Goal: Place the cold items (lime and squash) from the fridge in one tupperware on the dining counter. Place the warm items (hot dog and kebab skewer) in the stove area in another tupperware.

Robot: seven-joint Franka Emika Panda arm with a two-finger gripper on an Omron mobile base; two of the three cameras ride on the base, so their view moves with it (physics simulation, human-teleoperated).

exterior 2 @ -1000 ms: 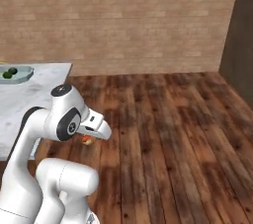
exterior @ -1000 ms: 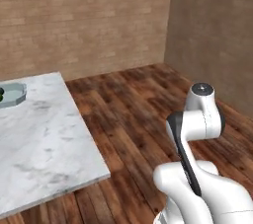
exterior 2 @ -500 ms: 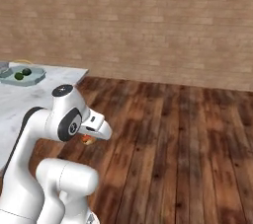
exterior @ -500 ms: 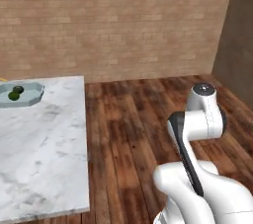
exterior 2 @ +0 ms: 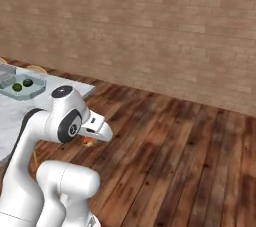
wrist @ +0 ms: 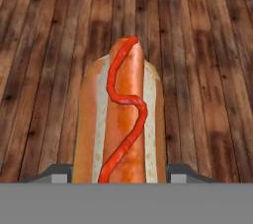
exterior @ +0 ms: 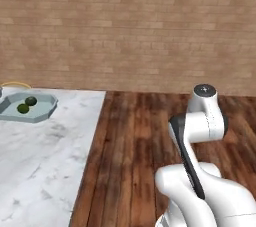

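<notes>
Hot dog between pincer fingers

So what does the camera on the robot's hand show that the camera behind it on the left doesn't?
The hand view alone shows a hot dog in a tan bun with a red ketchup squiggle, held lengthwise in the gripper, up close. The left base view alone shows the white marble counter, a pale grey-green tupperware on it holding two dark green round items, the brick wall and the white arm. Both show the dark wooden plank floor.
</notes>
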